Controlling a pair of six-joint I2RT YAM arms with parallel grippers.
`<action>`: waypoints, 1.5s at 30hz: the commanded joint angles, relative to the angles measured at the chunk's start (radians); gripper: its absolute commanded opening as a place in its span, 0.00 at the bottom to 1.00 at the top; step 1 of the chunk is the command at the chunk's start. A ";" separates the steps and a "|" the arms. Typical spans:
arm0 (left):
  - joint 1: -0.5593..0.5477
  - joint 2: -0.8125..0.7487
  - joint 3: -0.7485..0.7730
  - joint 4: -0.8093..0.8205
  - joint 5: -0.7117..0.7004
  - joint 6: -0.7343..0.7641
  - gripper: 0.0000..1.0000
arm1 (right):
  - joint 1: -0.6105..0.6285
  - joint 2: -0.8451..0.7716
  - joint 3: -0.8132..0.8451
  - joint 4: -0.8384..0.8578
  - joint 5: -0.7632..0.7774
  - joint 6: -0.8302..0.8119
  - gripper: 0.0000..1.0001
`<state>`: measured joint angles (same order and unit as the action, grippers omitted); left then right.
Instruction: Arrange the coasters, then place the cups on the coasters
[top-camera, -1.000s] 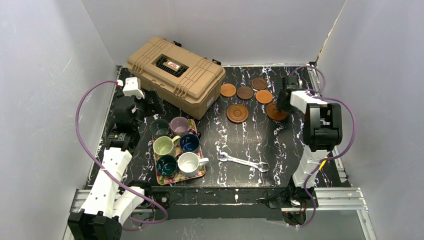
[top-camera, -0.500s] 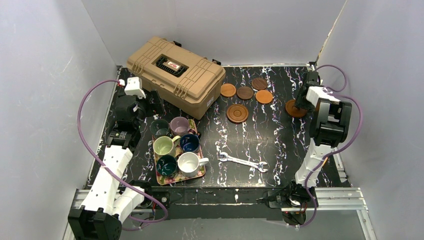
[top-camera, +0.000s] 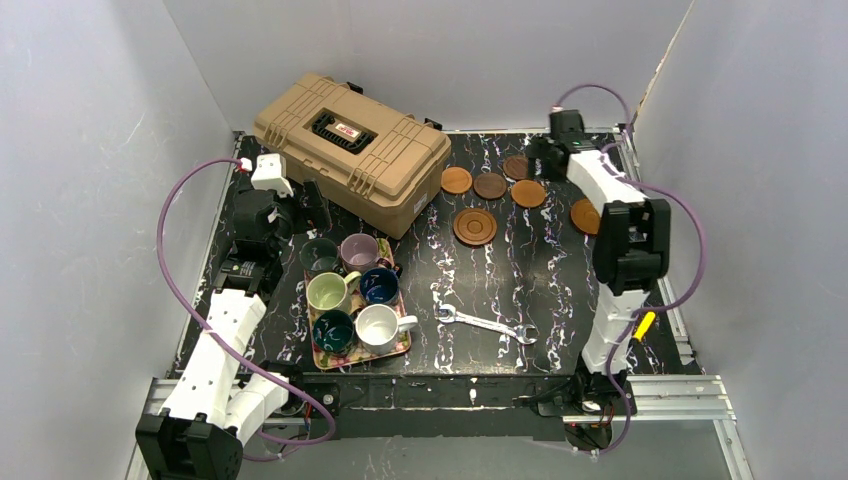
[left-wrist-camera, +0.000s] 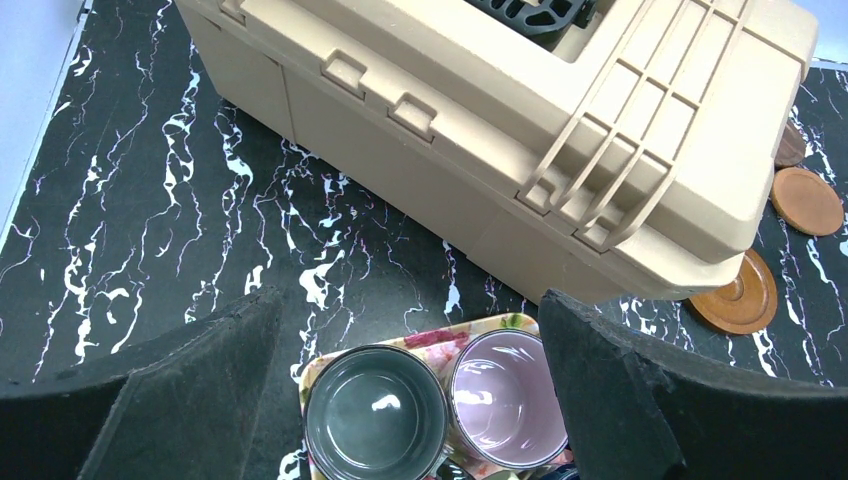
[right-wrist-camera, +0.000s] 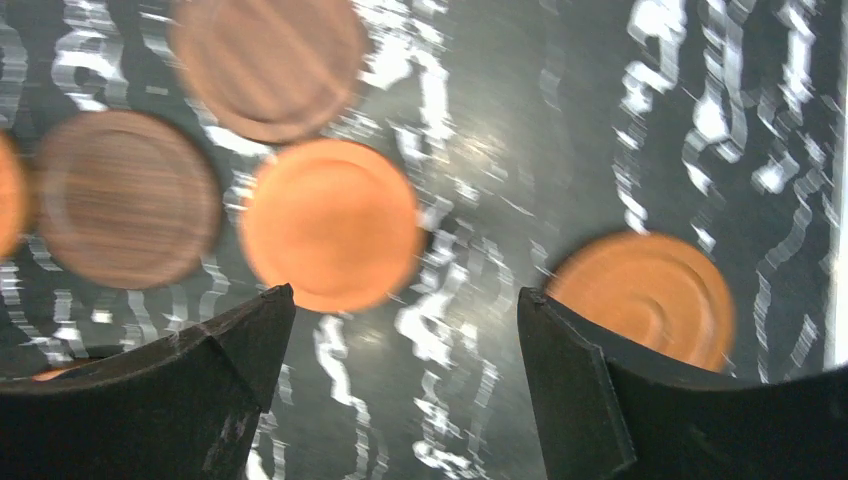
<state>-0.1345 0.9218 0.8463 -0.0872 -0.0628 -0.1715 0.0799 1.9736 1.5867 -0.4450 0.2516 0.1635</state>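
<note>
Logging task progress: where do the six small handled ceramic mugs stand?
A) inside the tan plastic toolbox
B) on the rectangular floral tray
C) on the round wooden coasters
B: all six small ceramic mugs sit clustered on the rectangular floral tray, and the round wooden coasters carry nothing.
</note>
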 joint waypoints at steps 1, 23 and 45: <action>-0.006 -0.004 0.029 -0.012 -0.003 0.010 0.98 | 0.100 0.126 0.146 -0.016 -0.013 -0.079 0.94; -0.011 -0.005 0.031 -0.014 -0.004 0.011 0.98 | 0.149 0.305 0.240 -0.061 -0.030 -0.097 0.75; -0.022 -0.011 0.027 -0.013 -0.012 0.008 0.98 | 0.187 0.058 -0.201 0.039 0.036 -0.021 0.31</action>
<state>-0.1486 0.9218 0.8463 -0.0910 -0.0631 -0.1719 0.2668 2.0453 1.4479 -0.3676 0.2794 0.1127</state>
